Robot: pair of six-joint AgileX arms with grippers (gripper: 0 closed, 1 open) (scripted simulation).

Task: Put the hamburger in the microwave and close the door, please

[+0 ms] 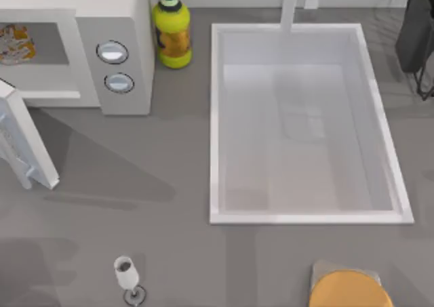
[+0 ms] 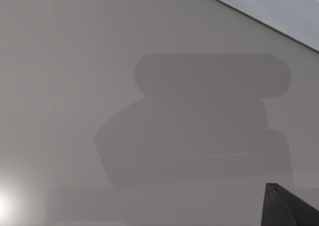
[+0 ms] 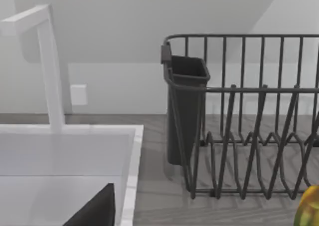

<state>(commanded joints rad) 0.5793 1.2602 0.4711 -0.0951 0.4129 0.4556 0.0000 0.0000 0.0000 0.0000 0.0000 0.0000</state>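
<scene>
The microwave point(image 1: 115, 22) stands at the back left of the counter, with two round silver dials point(image 1: 112, 51) on its panel. Inside its grey cavity lies the hamburger point(image 1: 13, 43), a white-wrapped lump with orange patches, partly cut off by the top view's left edge. The door point(image 1: 27, 144) hangs open, swung out toward the front at the far left. A dark corner of my left gripper point(image 2: 289, 208) shows over bare grey counter, where a broad shadow falls. A dark piece of my right gripper point(image 3: 94, 212) hangs above the sink's corner, near the dish rack.
A yellow bottle point(image 1: 172, 29) stands right of the microwave. A large white sink point(image 1: 215, 117) with a tap point(image 3: 50, 66) takes up the centre right. A dark wire dish rack point(image 3: 249, 111) sits back right. A wine glass point(image 1: 126, 274) and an orange disc on a grey board point(image 1: 349, 290) are at the front.
</scene>
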